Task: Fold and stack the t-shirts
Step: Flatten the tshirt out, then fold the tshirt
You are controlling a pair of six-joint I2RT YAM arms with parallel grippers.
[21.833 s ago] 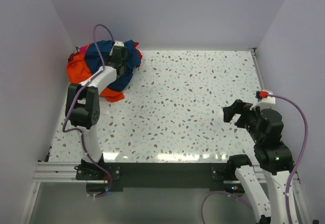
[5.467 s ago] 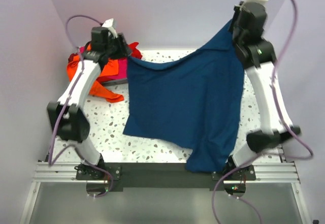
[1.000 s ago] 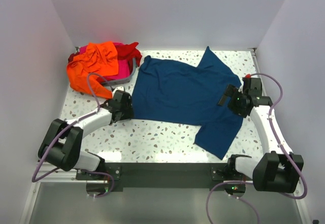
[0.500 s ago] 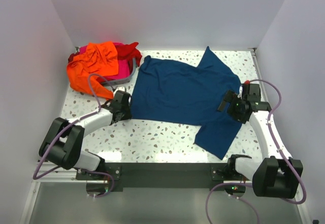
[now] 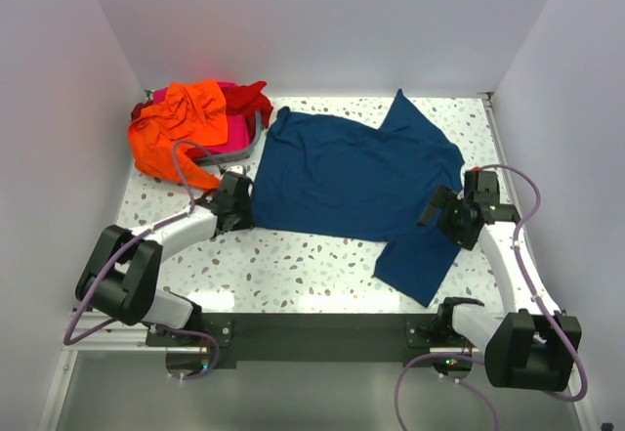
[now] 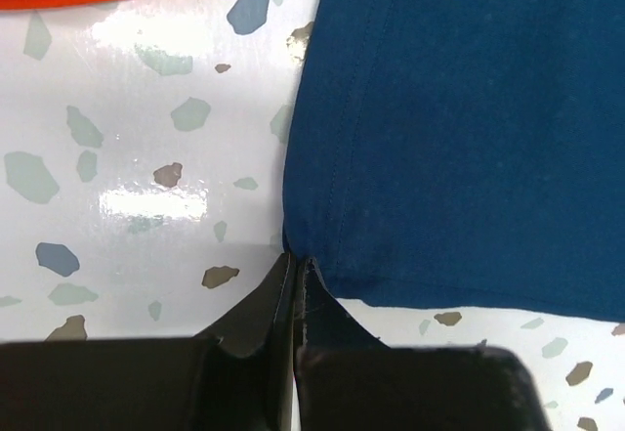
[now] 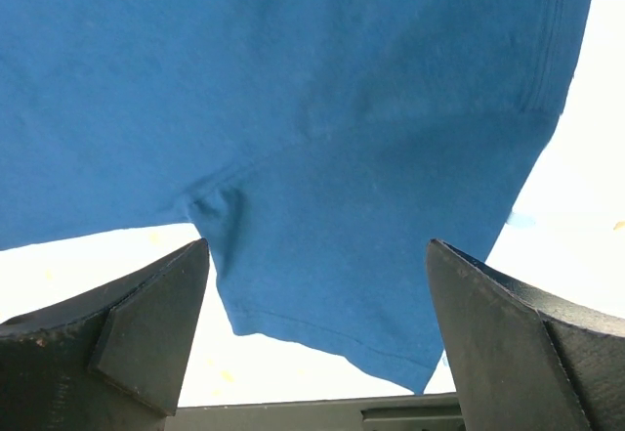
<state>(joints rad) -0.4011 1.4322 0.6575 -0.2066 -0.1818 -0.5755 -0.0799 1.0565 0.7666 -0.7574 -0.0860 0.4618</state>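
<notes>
Both arms reach low: left claw [image 6: 295, 267] pinched on navy t-shirt [image 5: 352, 172], right claw [image 7: 317, 245] spread wide.

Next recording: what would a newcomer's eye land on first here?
A large navy t-shirt lies spread flat across the middle of the speckled table, with a bright heap of orange, red and pink t-shirts in the far left corner. The left gripper is pinched shut on its near left corner, while the right gripper hangs open over its right side.
</notes>
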